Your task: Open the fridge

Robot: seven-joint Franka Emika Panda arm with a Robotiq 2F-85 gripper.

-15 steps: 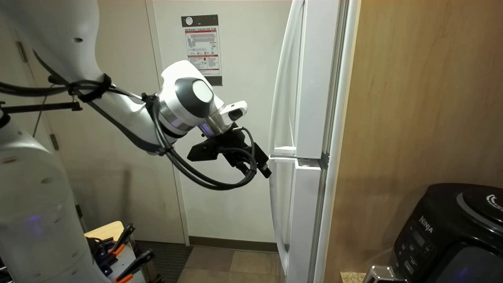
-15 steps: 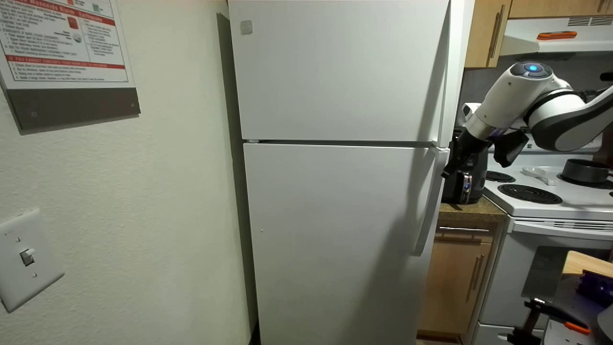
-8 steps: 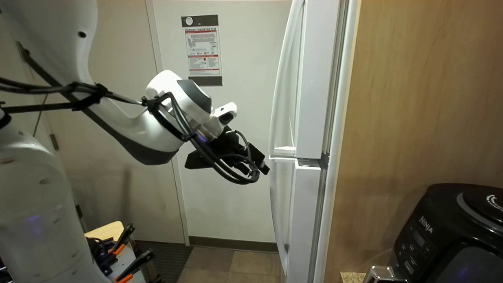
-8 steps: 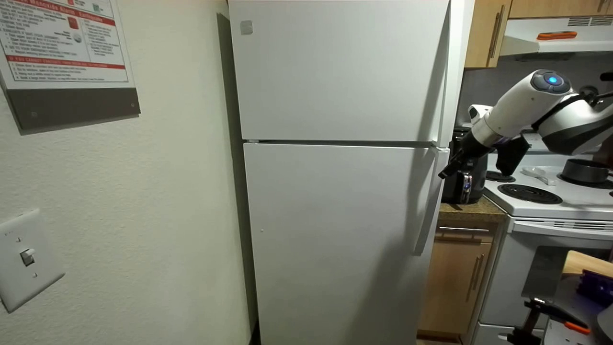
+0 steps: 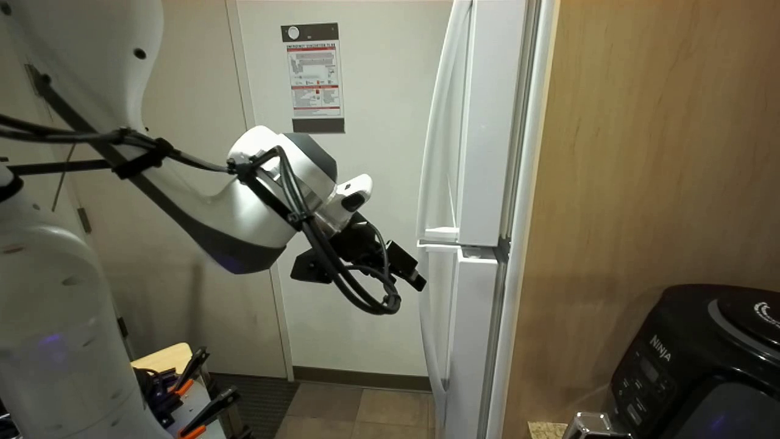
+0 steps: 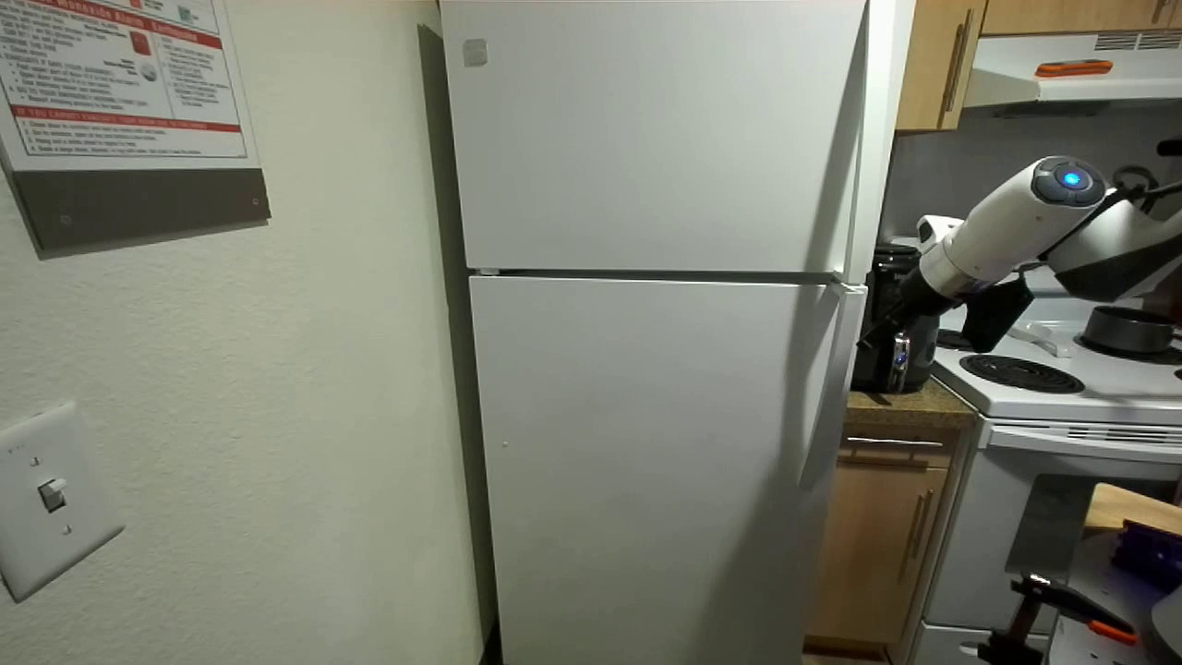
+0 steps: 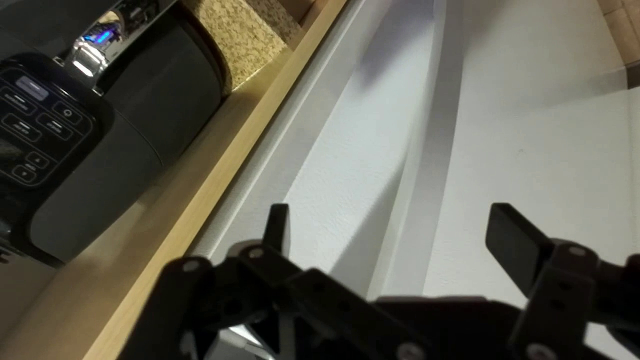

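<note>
A: Pls, where is the fridge [image 6: 646, 443]?

B: In an exterior view it takes the middle of the frame, from top to bottom edge, w/ upper door [image 6: 646, 139] and lower door [image 6: 628, 480] both closed. In an exterior view the fridge [image 5: 478, 341] is seen from the side, right of ctr.

A: Thx. And the gripper [image 7: 392, 227], does it hold sth.?

B: No, it holds nothing. In the wrist view its fingers [image 7: 517, 247] stand wide apart, one lower left of ctr., one lower right. The handle [image 7: 435, 165] of the lower door shows b/w them, slanting from the top edge to the lower ctr.

A: Do they touch it?

B: I cannot tell. In an exterior view a dark fingertip [image 5: 418, 281] is at the handle's edge, but the depth is unclear.

A: What else?

B: A black appliance [image 7: 127, 145] is in the upper left of the wrist view. In an exterior view a stove [image 6: 1099, 397] w/ a dark pot [image 6: 1128, 331] is at the right edge, partly behind the white arm [image 6: 1011, 226].
</note>
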